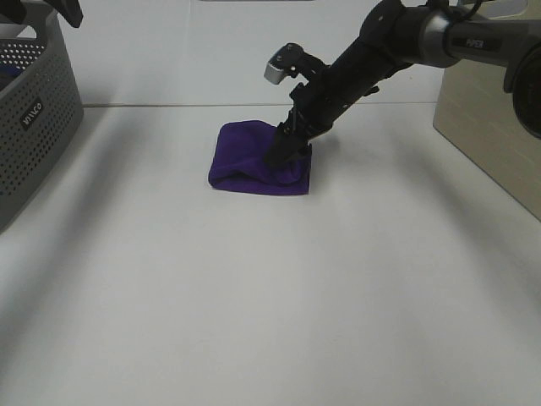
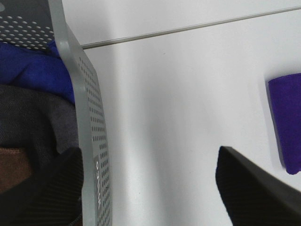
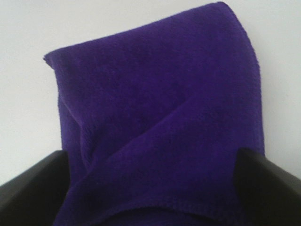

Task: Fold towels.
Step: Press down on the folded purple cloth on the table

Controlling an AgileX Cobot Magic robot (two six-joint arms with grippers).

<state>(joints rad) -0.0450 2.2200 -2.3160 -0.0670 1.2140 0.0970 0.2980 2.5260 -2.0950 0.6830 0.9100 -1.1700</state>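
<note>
grey basket (image 1: 38,101) is sitting far left, with the left gripper (image 2: 149,188) hanging beside it, jaws gaping on nothing. purple towel (image 1: 254,162) is lying folded mid-table (image 1: 254,296), long side running left-right. right gripper (image 1: 286,156) is hovering over its right end, jaws spread wide astride it. white wall's sitting behind.

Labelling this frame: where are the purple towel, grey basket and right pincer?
purple towel (image 1: 243,161), exterior high view, folded top face.
grey basket (image 1: 51,95), exterior high view, perforated side wall.
right pincer (image 1: 284,159), exterior high view, between fingertips.
</note>
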